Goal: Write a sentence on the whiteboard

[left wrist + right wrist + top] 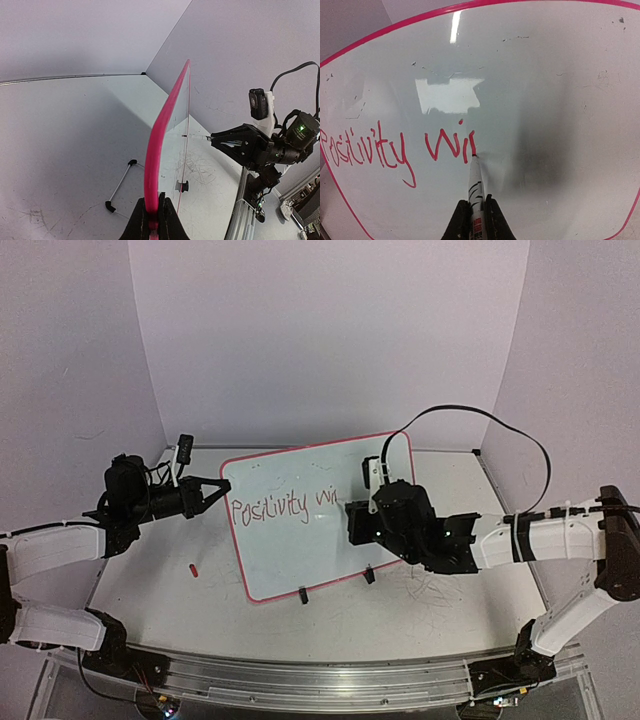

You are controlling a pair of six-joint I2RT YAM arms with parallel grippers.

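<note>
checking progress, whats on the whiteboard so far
The whiteboard bears red lettering, "Positivity wi" plus a partial letter at the marker tip. From above, the right gripper is just right of that end.

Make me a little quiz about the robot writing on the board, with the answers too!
1. True or false: the right gripper holds a marker whose tip touches the whiteboard.
2. What pinches the whiteboard's pink rim? A the left gripper, B the right gripper, C neither.
3. Fill in: the first whole word of the lettering is ____.
Key: 1 true; 2 A; 3 Positivity.
</note>
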